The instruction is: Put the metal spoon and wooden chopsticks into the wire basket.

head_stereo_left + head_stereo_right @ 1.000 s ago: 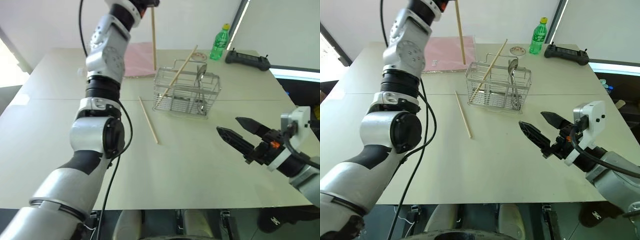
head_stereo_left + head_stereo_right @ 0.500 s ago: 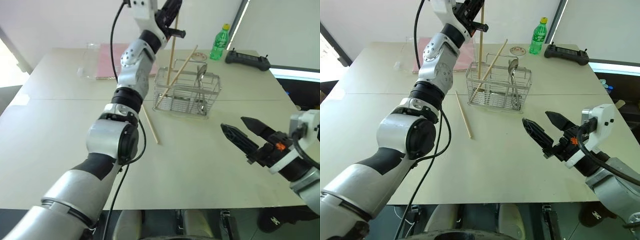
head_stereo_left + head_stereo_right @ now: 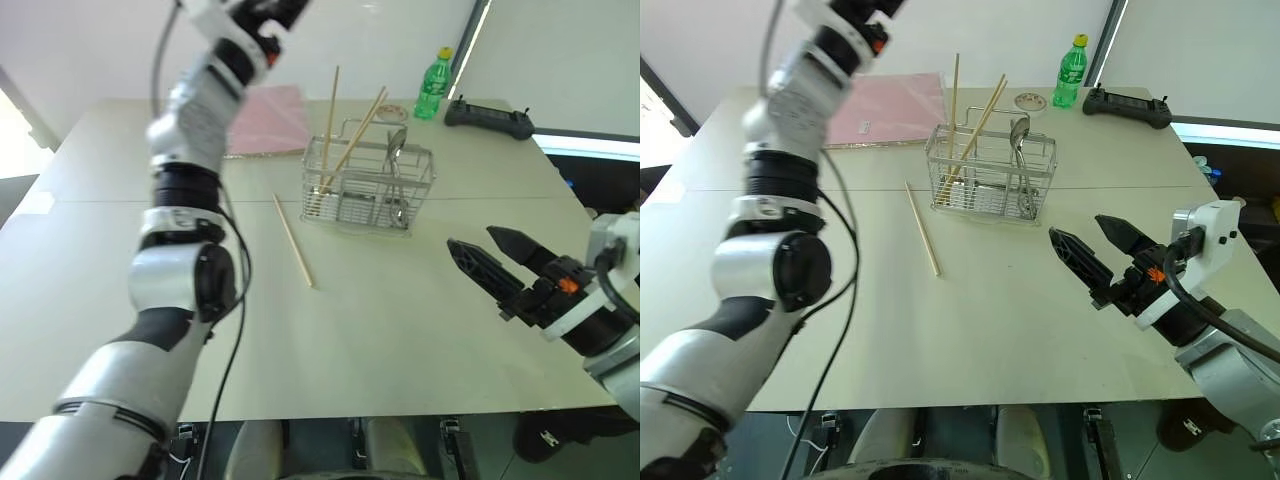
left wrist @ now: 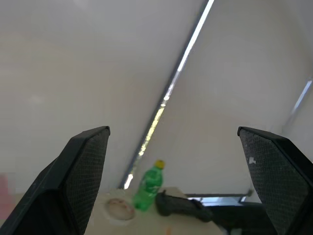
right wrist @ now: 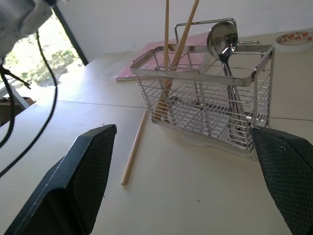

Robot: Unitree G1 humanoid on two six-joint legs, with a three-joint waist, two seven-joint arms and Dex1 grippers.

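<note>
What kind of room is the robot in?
Probably a test room or lab rather than a kitchen: a big plain table by bare white walls, holding a wire basket of cutlery, a green bottle and a black handheld controller.

Table [image 3: 400, 330] bears wire basket [image 3: 368, 188], chopstick [image 3: 293, 240], bottle [image 3: 432, 86].

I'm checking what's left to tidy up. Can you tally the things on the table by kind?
Wooden chopsticks: 4, three standing in the wire basket, one lying on the table
Metal spoon: 1, in the basket
Wire basket: 1
Green bottle: 1
Black controller: 1
Tape roll: 1
Pink sheet: 1
Total: 10
</note>
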